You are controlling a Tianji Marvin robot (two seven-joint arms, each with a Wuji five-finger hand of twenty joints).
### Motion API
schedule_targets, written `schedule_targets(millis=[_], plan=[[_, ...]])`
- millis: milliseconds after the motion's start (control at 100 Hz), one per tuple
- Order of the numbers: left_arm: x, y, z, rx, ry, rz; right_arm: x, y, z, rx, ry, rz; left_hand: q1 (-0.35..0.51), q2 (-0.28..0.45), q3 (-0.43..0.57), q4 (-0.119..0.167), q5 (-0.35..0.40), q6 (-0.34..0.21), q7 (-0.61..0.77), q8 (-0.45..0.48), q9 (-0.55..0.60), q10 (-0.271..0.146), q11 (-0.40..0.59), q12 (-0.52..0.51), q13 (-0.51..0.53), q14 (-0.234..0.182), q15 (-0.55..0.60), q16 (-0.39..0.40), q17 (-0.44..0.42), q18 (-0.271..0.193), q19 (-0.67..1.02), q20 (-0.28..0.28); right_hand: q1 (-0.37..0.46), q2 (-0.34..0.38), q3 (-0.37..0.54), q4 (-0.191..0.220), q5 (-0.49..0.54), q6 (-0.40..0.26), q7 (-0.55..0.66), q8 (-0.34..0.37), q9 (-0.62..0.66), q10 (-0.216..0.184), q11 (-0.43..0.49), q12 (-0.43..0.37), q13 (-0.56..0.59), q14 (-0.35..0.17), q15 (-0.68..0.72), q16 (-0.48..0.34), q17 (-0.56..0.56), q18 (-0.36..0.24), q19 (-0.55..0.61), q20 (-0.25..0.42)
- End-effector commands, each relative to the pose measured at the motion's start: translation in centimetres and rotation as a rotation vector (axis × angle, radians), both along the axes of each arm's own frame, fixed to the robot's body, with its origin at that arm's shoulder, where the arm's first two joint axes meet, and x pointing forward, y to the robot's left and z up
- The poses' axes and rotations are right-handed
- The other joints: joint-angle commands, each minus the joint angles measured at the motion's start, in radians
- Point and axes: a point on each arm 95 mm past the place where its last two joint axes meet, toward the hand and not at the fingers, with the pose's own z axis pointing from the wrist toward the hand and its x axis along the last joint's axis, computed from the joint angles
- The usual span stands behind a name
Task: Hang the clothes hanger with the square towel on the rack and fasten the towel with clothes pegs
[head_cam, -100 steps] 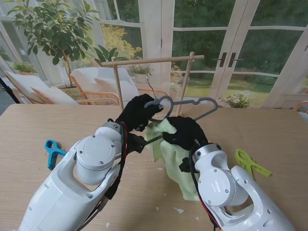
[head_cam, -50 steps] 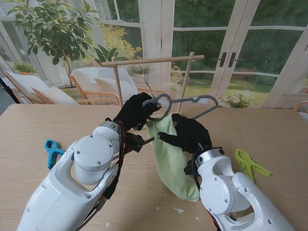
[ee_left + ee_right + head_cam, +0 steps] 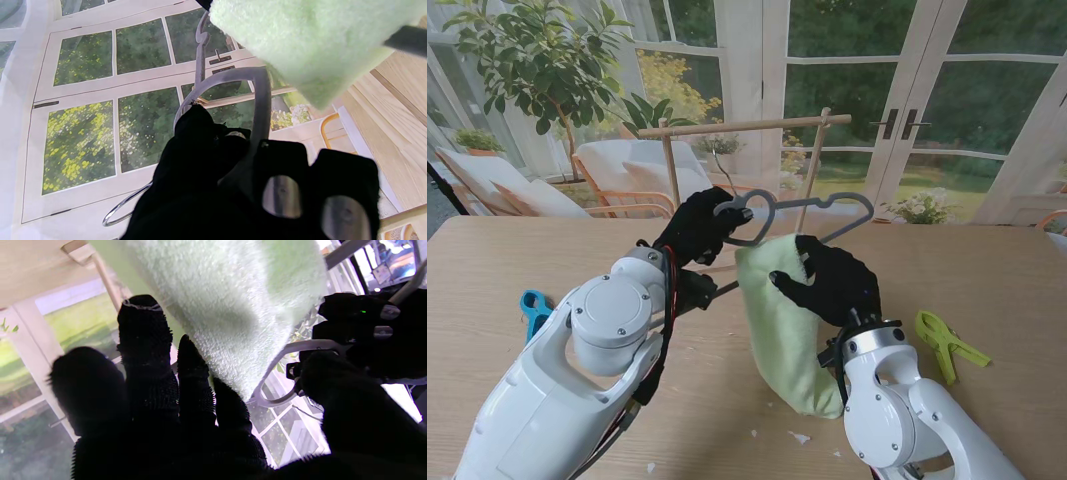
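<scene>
My left hand (image 3: 699, 228) (image 3: 233, 186) is shut on the middle of the grey hanger (image 3: 827, 203) (image 3: 258, 100), held in the air just in front of the wooden rack (image 3: 747, 126). The hanger's wire hook (image 3: 718, 165) stands below the rack's bar. The green square towel (image 3: 779, 330) (image 3: 300, 43) (image 3: 227, 306) hangs over the hanger's lower bar, its end near the table. My right hand (image 3: 835, 283) (image 3: 160, 413) is at the towel's upper right edge, fingers spread along the cloth and thumb apart. The left hand (image 3: 367, 326) also shows in the right wrist view.
A blue peg (image 3: 532, 310) lies on the table (image 3: 987, 260) beside my left arm. A green peg (image 3: 947, 340) lies to the right of my right arm. White crumbs dot the near table. Windows and garden chairs stand behind the rack.
Both hands have barely moved. The towel has gone from bunched to hanging straight. The right hand's fingers have spread.
</scene>
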Motion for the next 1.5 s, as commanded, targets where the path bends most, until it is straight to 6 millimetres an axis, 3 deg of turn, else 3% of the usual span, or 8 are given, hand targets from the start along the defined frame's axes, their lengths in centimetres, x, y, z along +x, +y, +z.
schedule_targets(millis=[0,130,270,420,600,840,1130,1490], plan=[[-0.1,0.2,0.2,0.001,-0.004,-0.019,-0.2,-0.2,-0.1,-0.034,-0.006,-0.015,0.070,0.070,0.008,0.026,-0.016,0.051,0.019,0.012,0.039,0.006,0.130,0.028,0.071,-0.131,0.092,0.010,0.035,-0.041,0.292,0.028,0.012,0.030,0.000,0.045,0.035,-0.117,0.008,0.001,-0.022,-0.025,-0.027,-0.009,-0.056,0.040,0.004,0.026,-0.067,0.005,-0.001,0.203],[0.0,0.6,0.2,0.003,0.003,-0.030,-0.3,-0.8,-0.3,-0.140,-0.058,-0.061,0.070,0.069,0.010,0.027,-0.016,0.051,0.019,0.012,0.038,0.008,0.130,0.029,0.070,-0.130,0.093,0.011,0.035,-0.040,0.292,0.029,0.031,0.021,0.009,0.042,0.087,-0.244,-0.024,0.050,-0.111,-0.058,0.011,0.046,-0.205,0.013,0.079,0.100,-0.197,-0.071,0.045,0.329],[0.0,1.0,0.1,0.006,0.007,-0.036,-0.3,-1.4,-0.3,-0.225,-0.098,-0.106,0.070,0.068,0.011,0.028,-0.016,0.051,0.018,0.012,0.037,0.009,0.130,0.030,0.070,-0.131,0.094,0.013,0.035,-0.039,0.292,0.031,0.018,-0.006,0.029,0.038,0.108,-0.130,-0.059,0.052,-0.153,-0.068,0.039,0.082,-0.257,-0.011,0.158,0.141,-0.213,-0.145,0.112,0.384],[0.1,1.4,0.3,0.002,0.004,-0.025,-0.5,-2.0,-0.5,-0.256,-0.141,-0.134,0.070,0.068,0.012,0.028,-0.016,0.051,0.018,0.012,0.037,0.010,0.129,0.031,0.070,-0.128,0.095,0.013,0.034,-0.036,0.292,0.033,0.008,-0.021,0.042,0.033,0.084,-0.121,-0.067,0.050,-0.209,-0.074,0.061,0.103,-0.310,-0.028,0.168,0.150,-0.250,-0.164,0.106,0.392],[0.3,1.8,1.1,-0.005,-0.014,-0.012,-1.6,-2.6,-1.2,-0.156,-0.135,-0.090,0.070,0.066,0.014,0.029,-0.014,0.050,0.018,0.012,0.036,0.012,0.129,0.033,0.070,-0.126,0.095,0.014,0.034,-0.034,0.292,0.034,0.059,-0.026,0.104,0.037,0.122,-0.163,0.024,0.141,-0.192,-0.072,0.050,0.096,-0.377,-0.017,0.034,0.101,-0.368,-0.088,-0.047,0.401],[0.2,1.5,2.7,-0.021,-0.043,-0.021,-1.3,-4.0,-3.6,-0.084,-0.005,-0.110,0.070,0.066,0.012,0.028,-0.014,0.050,0.018,0.012,0.036,0.012,0.128,0.034,0.070,-0.126,0.095,0.015,0.034,-0.034,0.292,0.035,0.103,-0.035,0.190,0.039,0.074,-0.147,-0.006,0.151,-0.264,-0.065,-0.010,0.054,-0.529,-0.018,-0.136,0.036,-0.551,-0.059,-0.249,0.403],[-0.2,0.7,3.9,-0.025,-0.057,-0.030,-0.6,-4.8,-6.2,-0.012,0.203,-0.035,0.070,0.067,0.013,0.029,-0.014,0.050,0.018,0.012,0.036,0.012,0.128,0.035,0.070,-0.128,0.095,0.016,0.035,-0.036,0.292,0.035,-0.095,-0.097,-0.006,-0.034,-0.275,0.115,-0.186,0.113,-0.692,0.008,-0.098,-0.046,-0.935,-0.016,-0.388,-0.073,-0.872,-0.057,-0.654,0.368],[-0.2,0.1,5.2,-0.051,-0.053,-0.025,-0.1,-3.1,-8.7,0.010,0.349,0.031,0.070,0.067,0.013,0.029,-0.014,0.050,0.018,0.012,0.036,0.012,0.128,0.035,0.070,-0.129,0.095,0.017,0.035,-0.036,0.292,0.036,-0.162,-0.140,-0.005,-0.046,-0.109,0.152,-0.147,0.135,-0.606,0.061,-0.141,-0.071,-0.928,0.017,-0.428,-0.101,-0.860,-0.035,-0.773,0.395]])
